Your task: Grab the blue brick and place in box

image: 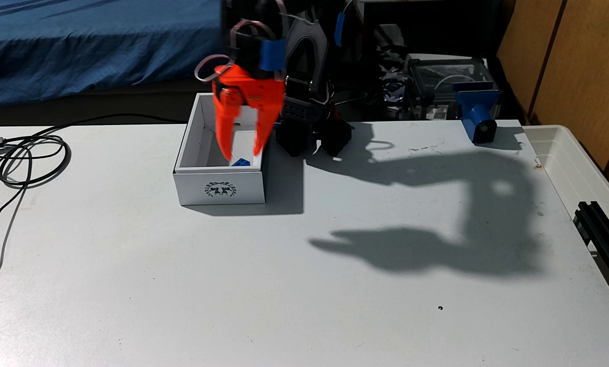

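The bench [190, 282] has a pale grey surface, scuffed and speckled. Behind it stands a bed [84, 46] with a blue cover. Wooden panels [543, 46] (warm brown) occupy the far right. Hard directional light casts sharp shadows rightward.

Orange gripper [243, 155] points straight down, fingers [224, 132] slightly apart with nothing between them; the tips are blurred. In the fixed view the left finger is long and tapered, the right finger [265, 128] slightly shorter, both hanging from the orange wrist block with the tips level with each other and well below the block. Above the fingers a black wrist section carries a patch of blue tape and looped grey cables, and the dark arm links rise behind and to the right of the fingers down to a black base.
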